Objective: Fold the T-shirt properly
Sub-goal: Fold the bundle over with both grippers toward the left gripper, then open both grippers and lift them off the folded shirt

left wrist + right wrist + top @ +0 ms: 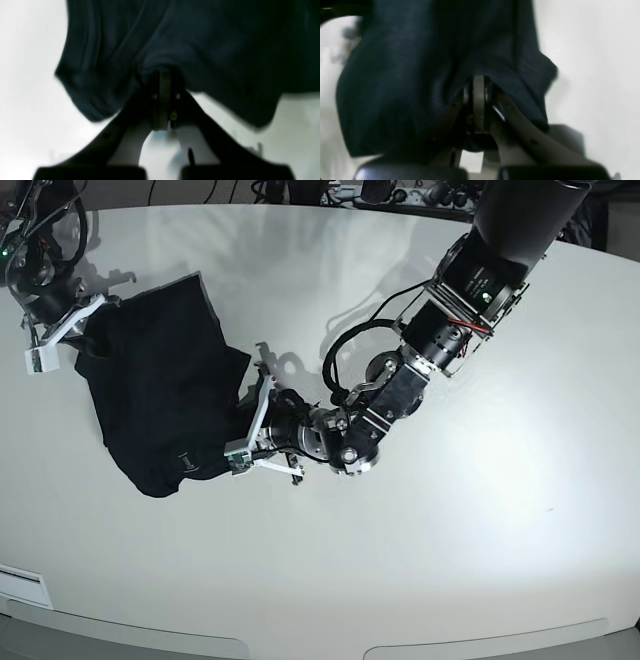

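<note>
While both of your arms reach over the white table point(480, 510), the T-shirt point(160, 395) hangs between your grippers above its left part in the base view. Your left gripper point(243, 425) is clenched on the garment's right edge; your right gripper point(82, 330) is clenched on its upper left edge.

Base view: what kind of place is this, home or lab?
Probably a robotics lab bench, not a home: a bare white table, two robot arms whose left gripper and right gripper both clamp one black T-shirt, and loose cables along the far edge.
</note>
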`<state>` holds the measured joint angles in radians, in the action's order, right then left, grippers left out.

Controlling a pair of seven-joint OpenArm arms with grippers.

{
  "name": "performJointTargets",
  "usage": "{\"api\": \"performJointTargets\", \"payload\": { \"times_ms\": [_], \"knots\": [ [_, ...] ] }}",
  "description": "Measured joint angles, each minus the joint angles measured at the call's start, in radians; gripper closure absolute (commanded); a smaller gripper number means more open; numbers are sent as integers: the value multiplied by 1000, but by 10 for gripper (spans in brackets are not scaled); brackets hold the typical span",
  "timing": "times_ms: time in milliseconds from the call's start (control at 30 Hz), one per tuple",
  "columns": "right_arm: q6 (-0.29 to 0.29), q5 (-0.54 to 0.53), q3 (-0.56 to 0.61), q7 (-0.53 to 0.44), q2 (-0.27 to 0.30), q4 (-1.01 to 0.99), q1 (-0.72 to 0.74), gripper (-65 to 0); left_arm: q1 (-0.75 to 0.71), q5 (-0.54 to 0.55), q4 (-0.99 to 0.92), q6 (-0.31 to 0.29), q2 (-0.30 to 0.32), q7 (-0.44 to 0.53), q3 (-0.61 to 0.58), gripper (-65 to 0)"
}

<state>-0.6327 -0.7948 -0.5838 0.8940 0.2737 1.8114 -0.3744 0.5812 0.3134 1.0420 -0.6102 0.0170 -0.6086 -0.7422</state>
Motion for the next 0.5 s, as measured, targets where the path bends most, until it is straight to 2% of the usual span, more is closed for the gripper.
{"api": "performJointTargets", "payload": {
  "times_ms": [133,300,400,500],
  "knots": [
    [0,-9,0,-4,-14,0,-61,0,9,-53,-51,27,-3,132,-50,0],
    [-24,-82,0,-4,-39,0,-119,0,25,-78,-61,51,-5,152,-55,0],
    [-31,-76,-2,-4,-55,3,-124,0,59,-95,-61,57,-6,107,-56,0],
    [-32,-61,-41,-7,-55,50,-124,0,105,-83,-63,68,-2,-18,-52,0]
  ]
}}
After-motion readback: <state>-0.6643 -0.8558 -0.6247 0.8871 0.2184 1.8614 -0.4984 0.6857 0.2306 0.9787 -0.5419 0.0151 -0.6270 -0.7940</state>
